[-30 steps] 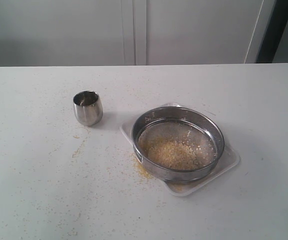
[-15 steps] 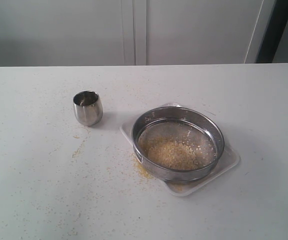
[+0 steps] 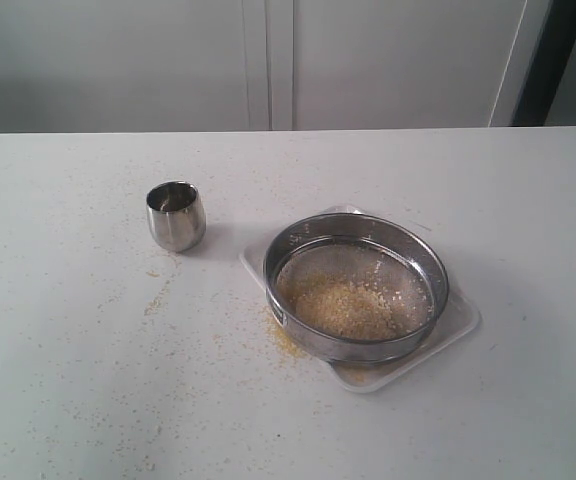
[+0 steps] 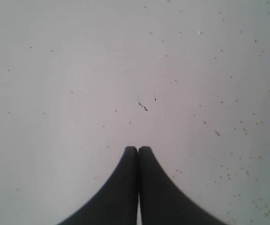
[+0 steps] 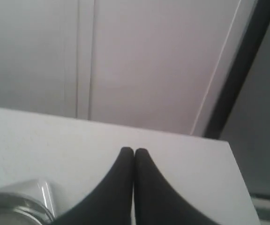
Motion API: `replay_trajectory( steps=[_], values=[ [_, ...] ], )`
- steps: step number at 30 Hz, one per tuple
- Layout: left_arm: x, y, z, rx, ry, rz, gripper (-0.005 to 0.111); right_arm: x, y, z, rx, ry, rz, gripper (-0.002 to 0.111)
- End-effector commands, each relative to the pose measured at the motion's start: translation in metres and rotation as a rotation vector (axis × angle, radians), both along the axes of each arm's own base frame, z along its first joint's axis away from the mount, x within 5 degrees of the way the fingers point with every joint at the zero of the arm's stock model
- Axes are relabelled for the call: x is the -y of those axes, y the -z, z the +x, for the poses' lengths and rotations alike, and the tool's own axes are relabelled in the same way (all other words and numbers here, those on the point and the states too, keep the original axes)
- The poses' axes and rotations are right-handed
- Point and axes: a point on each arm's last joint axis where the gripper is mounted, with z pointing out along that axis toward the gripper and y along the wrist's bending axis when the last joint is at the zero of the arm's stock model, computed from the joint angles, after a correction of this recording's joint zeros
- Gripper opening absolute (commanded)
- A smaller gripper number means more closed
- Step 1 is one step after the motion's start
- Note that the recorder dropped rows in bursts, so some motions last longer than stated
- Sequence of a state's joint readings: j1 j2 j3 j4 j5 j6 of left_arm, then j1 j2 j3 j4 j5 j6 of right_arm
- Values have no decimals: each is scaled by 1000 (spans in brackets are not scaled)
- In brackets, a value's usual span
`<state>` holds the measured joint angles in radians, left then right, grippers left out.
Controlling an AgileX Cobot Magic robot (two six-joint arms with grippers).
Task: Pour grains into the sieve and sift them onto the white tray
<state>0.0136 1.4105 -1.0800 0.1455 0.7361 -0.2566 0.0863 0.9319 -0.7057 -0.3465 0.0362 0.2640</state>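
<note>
Sieve (image 3: 363,349): sits on top of the white tray (image 3: 460,324) and overhangs its near-left edge, so some of what passes the mesh can land on the worktop.
Grains (image 3: 348,305): lie as a yellow-beige heap on the mesh, toward the near side. You may judge the pour done and these the coarse part that the mesh holds back.
White tray: rests on the worktop (image 3: 88,380), right of centre, with only its corners showing round the sieve. What has fallen through is only partly hidden from you.
Cup (image 3: 176,215): stands upright, well apart to the sieve's left, out of the way. You cannot tell its contents.
Spill (image 3: 286,340): is yellow meal just beside the tray's near-left edge, with specks scattered wider, which suggests meal escapes past the rim.
Left claw (image 4: 138,150): is pressed together and empty over speckled worktop.
Right claw (image 5: 134,151): has its tips together, holds nothing, and points toward the back wall.
Stage: is probably finished or paused. For more sifting you would need to part a claw and take the rim.
</note>
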Motion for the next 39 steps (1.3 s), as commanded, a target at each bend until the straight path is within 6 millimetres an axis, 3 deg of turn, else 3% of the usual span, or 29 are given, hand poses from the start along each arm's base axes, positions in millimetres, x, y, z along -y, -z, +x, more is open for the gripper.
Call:
replay_trajectory(
  steps=[1,7,14,19,24,35,39],
  values=[
    [-1,-1,-3,-7,-13,-5,0,7,2,10,-166,59,-95,0],
    [-1,-1,-3,-7,-13,-5,0,10,8,24,-418,81,-174,0],
    [-1,-1,-3,-7,-13,-5,0,-8,28,35,-774,-116,-124,0],
    [-1,-1,-3,-7,-13,-5,0,-35,45,41,-865,-328,-54,0],
    [-1,-1,-3,-7,-13,-5,0,-56,62,50,-968,-415,-92,0],
    [-1,-1,-3,-7,-13,-5,0,-70,72,97,-1001,-383,-170,0],
    [-1,-1,-3,-7,-13,-5,0,-74,79,117,-1026,-371,-173,11]
  ],
)
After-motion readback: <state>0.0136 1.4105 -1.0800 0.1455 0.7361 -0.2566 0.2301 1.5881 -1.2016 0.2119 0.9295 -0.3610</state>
